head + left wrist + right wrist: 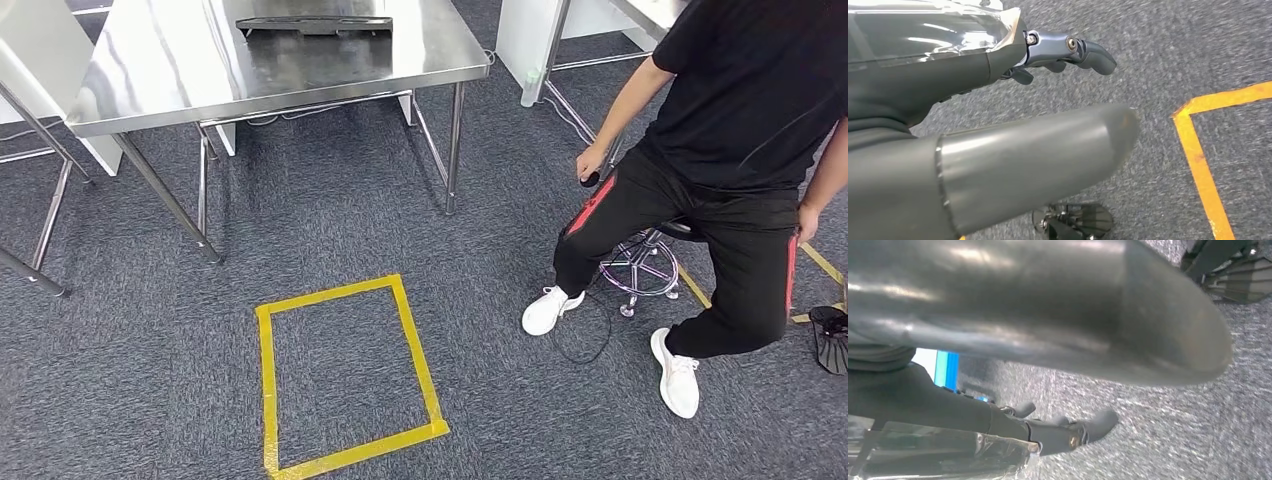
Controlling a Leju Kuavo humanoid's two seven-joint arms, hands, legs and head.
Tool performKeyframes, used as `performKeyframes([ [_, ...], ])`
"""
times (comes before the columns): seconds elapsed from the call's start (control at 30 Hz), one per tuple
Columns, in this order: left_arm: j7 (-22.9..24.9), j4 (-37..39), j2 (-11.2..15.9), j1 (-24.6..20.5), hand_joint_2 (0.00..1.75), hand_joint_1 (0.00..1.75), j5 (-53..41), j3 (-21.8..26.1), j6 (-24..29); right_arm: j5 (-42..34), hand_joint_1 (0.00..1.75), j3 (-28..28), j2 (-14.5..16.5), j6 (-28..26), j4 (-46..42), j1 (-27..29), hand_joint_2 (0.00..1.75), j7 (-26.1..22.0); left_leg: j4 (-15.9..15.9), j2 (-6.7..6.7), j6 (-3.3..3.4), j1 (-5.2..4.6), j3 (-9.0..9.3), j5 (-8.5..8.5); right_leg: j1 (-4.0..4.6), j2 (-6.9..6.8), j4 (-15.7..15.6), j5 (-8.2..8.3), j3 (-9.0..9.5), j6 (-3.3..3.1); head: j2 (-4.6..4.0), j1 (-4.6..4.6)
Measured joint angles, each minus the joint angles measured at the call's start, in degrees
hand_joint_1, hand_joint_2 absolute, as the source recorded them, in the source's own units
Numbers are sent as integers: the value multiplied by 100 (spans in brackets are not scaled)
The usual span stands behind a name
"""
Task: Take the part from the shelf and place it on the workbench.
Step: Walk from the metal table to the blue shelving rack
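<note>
Two robot hands hang down over the grey carpet (350,200), and both hold nothing. On the left hand (1013,115) the dark fingers (1088,52) stick out loosely, apart from the thick grey thumb (1048,155), so it is open. The right hand (1063,365) looks the same, with its fingers (1098,422) spread away from the big thumb (1128,315), open too. A square of yellow tape (345,375) is stuck on the carpet. Beyond the yellow tape stands a shiny metal workbench (180,70). A flat black part (313,24) lies on top of the workbench, near its far edge. To the right of the workbench a person (730,170) in black clothes and white shoes sits on a round stool (640,265) with a metal foot. That person's hand holds a small dark thing down by the knee, and I cannot tell what it is.
</note>
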Motion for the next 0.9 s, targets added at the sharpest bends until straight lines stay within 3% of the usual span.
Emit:
performKeyframes([
  [0.07,1,-1,-10,-25,0,0,-1,0,3,0,0,0,-5,-1,1,-2,0,-6,-145,156,47,24,24,27,31,-193,349,-184,-221,5,0,22],
  [0.13,8,-1,-12,-9,0,0,-2,0,4,0,0,0,-11,-1,1,-4,0,-9,-158,316,76,18,9,46,8,-400,1103,-517,-603,-15,0,39],
  [0.2,18,-1,-16,7,0,0,-7,0,4,0,0,0,-16,-1,3,11,0,-2,-148,480,75,10,-3,45,-28,-455,1621,-662,-850,46,0,41],
  [0.23,21,-1,-20,7,0,0,-8,0,4,0,0,0,-17,-1,4,22,0,4,-138,552,69,12,-7,41,-47,-478,1564,-601,-810,108,0,42],
  [0.3,25,-1,-29,4,0,0,-9,0,4,1,0,0,-25,-2,5,33,0,11,-96,681,35,22,-9,20,-96,-636,808,-291,-401,247,0,43],
  [0.33,33,-2,-28,3,0,0,-9,0,8,2,0,0,-24,-3,5,26,0,15,-66,742,2,13,-10,-2,-105,-764,422,-144,-208,277,0,43],
  [0.4,60,-3,-21,-2,0,0,-8,0,30,21,0,0,-17,-4,6,8,0,30,-6,842,-75,-2,-3,-50,-97,-914,37,7,-42,224,0,33],
  [0.47,93,-3,-18,-18,0,0,2,1,68,69,0,2,-13,-1,9,11,0,51,15,938,-137,-3,15,-78,-79,-835,49,31,-100,114,0,18],
  [0.5,107,-4,-17,-28,0,0,11,3,87,97,0,5,-12,2,11,18,0,60,36,913,-171,11,15,-107,-96,-778,52,42,-113,71,0,13],
  [0.57,121,-5,-17,-28,0,0,28,13,120,136,0,19,-11,9,14,20,0,74,309,650,-235,48,-91,-349,-133,-664,50,90,-119,-19,0,6],
  [0.63,123,-4,-17,1,0,0,37,28,141,154,0,39,-5,18,14,17,0,82,1008,344,-270,67,-390,-787,-128,-543,56,132,-153,-83,0,-3],
  [0.67,123,-4,-17,19,0,0,40,36,149,157,0,49,1,23,15,20,0,83,1390,289,-274,68,-560,-959,-115,-473,61,145,-174,-99,0,-5],
  [0.7,123,-3,-16,34,0,0,44,43,157,161,0,57,6,29,16,25,0,86,1637,268,-271,69,-673,-1021,-104,-398,67,152,-189,-106,0,-5],
  [0.73,123,-4,-16,43,0,0,48,48,166,165,0,63,10,35,19,31,0,92,1694,257,-260,69,-701,-971,-96,-320,74,156,-195,-108,0,-5],
  [0.77,123,-4,-16,47,0,0,49,50,171,172,0,68,12,39,21,35,0,100,1512,239,-242,70,-618,-805,-93,-241,81,159,-194,-108,0,-5],
  [0.8,123,-5,-15,47,0,0,47,52,175,180,0,73,13,41,22,36,0,110,1159,181,-217,74,-455,-577,-93,-159,87,162,-190,-103,0,-5],
  [0.83,125,-5,-12,48,0,0,42,53,179,187,0,80,19,43,23,33,0,122,767,36,-189,77,-273,-382,-89,-84,96,167,-191,-91,0,-5],
  [0.9,145,-4,-4,50,0,0,19,53,185,200,0,96,32,42,25,17,0,147,224,-199,-145,80,-42,-184,-74,60,115,192,-236,-45,0,-5],
])
